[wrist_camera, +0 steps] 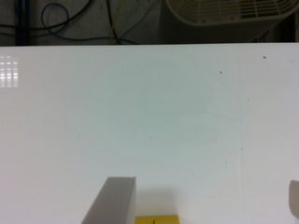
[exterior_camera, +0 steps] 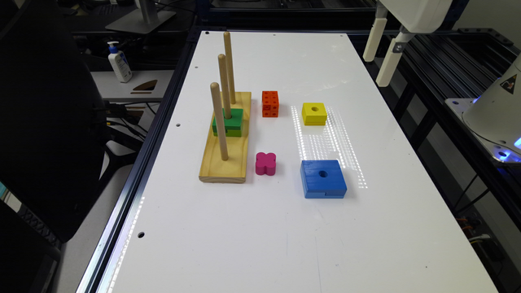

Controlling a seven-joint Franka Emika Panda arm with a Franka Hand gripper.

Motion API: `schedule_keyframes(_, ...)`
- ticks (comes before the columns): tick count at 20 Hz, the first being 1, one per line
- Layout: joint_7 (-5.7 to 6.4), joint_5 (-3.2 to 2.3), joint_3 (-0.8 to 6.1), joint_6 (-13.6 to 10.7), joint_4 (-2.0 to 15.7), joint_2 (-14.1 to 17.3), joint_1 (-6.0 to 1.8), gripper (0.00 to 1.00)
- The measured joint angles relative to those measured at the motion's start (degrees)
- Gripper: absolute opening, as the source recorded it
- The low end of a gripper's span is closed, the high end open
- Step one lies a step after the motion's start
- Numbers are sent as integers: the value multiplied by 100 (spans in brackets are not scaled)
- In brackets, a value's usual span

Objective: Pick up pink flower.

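Note:
The pink flower [exterior_camera: 265, 163] is a small magenta clover-shaped block. It lies flat on the white table [exterior_camera: 252, 244], just off the near corner of the wooden peg board [exterior_camera: 224, 162], on the side towards the exterior view's right. My gripper [exterior_camera: 375, 70] hangs high over the table's far right edge, well away from the flower. In the wrist view my gripper [wrist_camera: 208, 182] is open, its fingers [wrist_camera: 114, 200] wide apart over the table with the yellow block between them at the bottom of the view.
The peg board carries three upright dowels and a green block [exterior_camera: 228, 122] on the middle one. An orange cube with holes [exterior_camera: 270, 103], a yellow block [exterior_camera: 314, 113] [wrist_camera: 156, 219] and a larger blue block [exterior_camera: 323, 178] stand near the flower. A black chair [exterior_camera: 44, 122] stands off the table's left edge.

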Motion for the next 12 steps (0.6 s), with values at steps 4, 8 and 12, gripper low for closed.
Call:
schedule_keyframes(4,0,0,4,0,-1,-7,0,100)
schedule_keyframes(8,0,0,11,0,-1,-12,2,100)
schedule_keyframes(12,4,7,38,1,9,-14,11,100)
